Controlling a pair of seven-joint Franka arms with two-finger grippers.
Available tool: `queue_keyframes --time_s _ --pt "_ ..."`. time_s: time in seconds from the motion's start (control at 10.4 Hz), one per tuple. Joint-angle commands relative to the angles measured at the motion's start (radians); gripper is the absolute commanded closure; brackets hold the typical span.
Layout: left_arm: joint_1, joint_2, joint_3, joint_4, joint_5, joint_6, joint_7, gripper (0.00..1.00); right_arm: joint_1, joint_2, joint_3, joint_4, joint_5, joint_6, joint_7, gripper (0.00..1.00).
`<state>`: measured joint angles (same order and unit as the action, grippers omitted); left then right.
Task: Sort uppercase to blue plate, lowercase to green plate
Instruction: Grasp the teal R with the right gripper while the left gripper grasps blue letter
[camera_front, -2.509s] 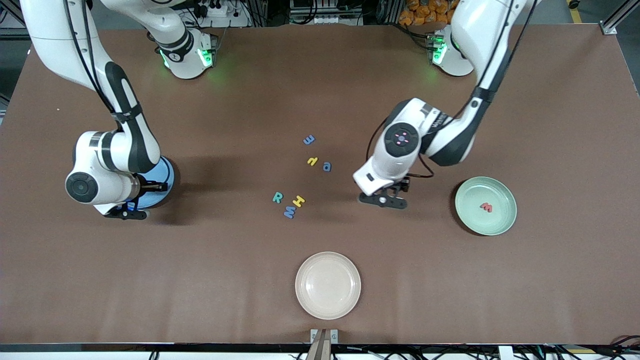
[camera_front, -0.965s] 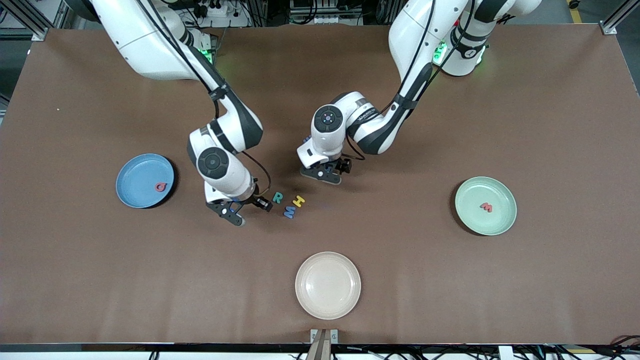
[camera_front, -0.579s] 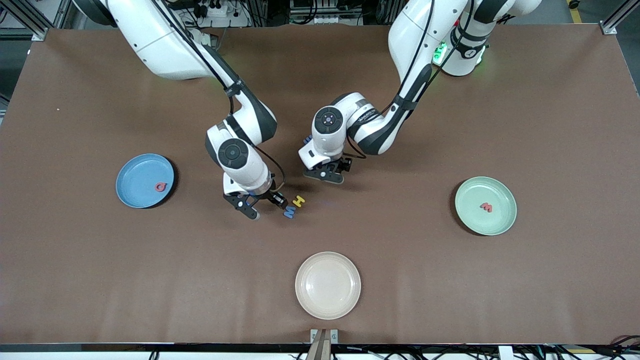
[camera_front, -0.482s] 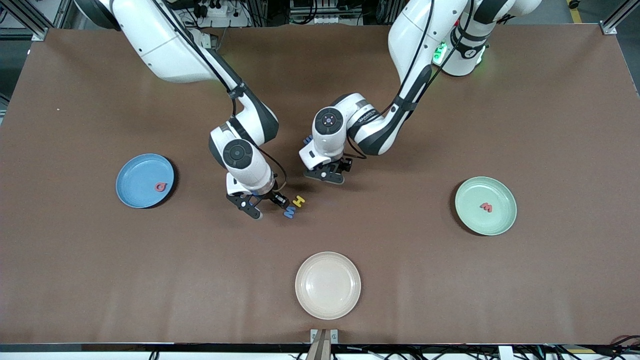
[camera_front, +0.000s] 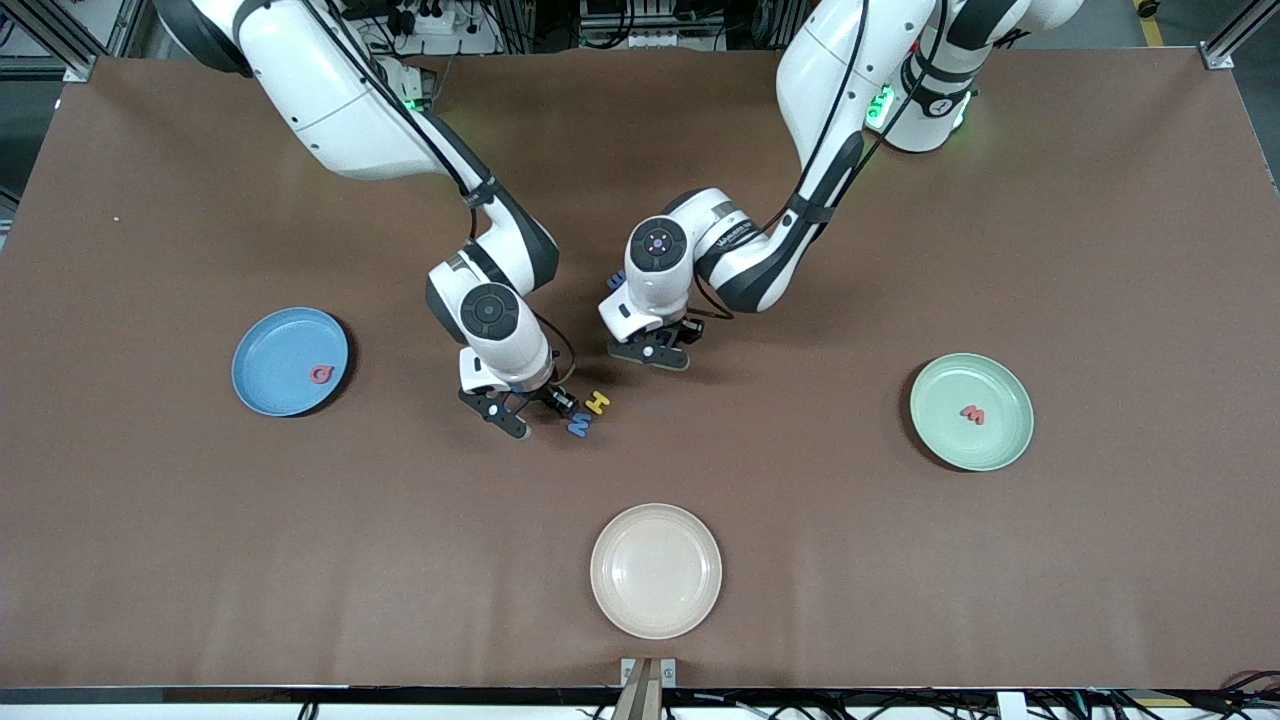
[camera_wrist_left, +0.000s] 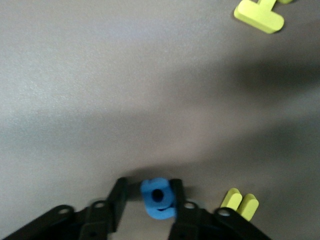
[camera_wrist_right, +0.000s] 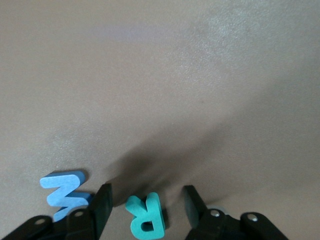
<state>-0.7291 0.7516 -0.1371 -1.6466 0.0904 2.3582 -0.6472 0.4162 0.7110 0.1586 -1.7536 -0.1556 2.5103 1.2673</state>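
Right gripper (camera_front: 530, 410) has swung in from beside the round shallow blue plate (camera_front: 270, 350) over to the letter cluster at mid-table; left gripper (camera_front: 650, 350) has hardly shifted in the last sec.

Front view: the glossy blue plate is sitting toward the right arm's end w/ the flat red foam Q (camera_front: 320, 374) lying in it. The round pale mint green plate (camera_front: 995, 445) is sitting toward the left arm's end, holding the red foam w/m letter (camera_front: 972, 413). A smooth cream plate (camera_front: 655, 575) is lying nearest the camera. On the matte brown table cover (camera_front: 900, 250), the yellow foam H (camera_front: 597, 402) and blue foam M (camera_front: 579, 425) are lying just beside the right gripper's tips, M nearer the camera. A blue foam e (camera_front: 617, 280) is peeking out beside the left arm's wrist.

Left wrist view: the black fingers are standing around the chunky blue foam a (camera_wrist_left: 157, 197), one pad touching it, a dark sliver showing at the other, so not pinched yet. A yellow curved foam letter (camera_wrist_left: 240, 204) is lying just beside one finger, two rounded prongs showing.

Right wrist view: jaws are standing apart w/ the teal-green foam R (camera_wrist_right: 145, 216) flat on the table between them, gaps on both sides. The M is lying just outside one finger.
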Motion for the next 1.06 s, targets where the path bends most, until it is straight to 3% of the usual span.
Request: queue_keyframes --time_s 0.0,0.39,0.58,0.77,0.96 --pt "0.025 -0.024 0.005 0.002 0.026 -0.02 -0.012 1.0 0.0 -0.001 0.006 0.0 -0.024 -0.005 0.027 0.39" --pt "0.196 -0.23 0.011 0.005 0.04 -0.117 0.148 1.0 0.001 -0.001 0.007 0.003 -0.021 -0.007 0.026 0.49" --pt "0.351 -0.303 0.007 0.002 0.029 -0.209 0.415 1.0 0.0 -0.001 0.015 0.003 -0.021 -0.007 0.023 0.54" --pt "0.483 -0.336 0.014 -0.002 0.025 -0.284 0.668 1.0 0.001 -0.001 0.016 0.002 -0.021 -0.008 0.021 0.58" --pt "0.601 -0.319 0.016 -0.028 0.025 -0.304 0.857 1.0 0.001 -0.001 0.018 0.002 -0.021 -0.008 0.017 0.73"
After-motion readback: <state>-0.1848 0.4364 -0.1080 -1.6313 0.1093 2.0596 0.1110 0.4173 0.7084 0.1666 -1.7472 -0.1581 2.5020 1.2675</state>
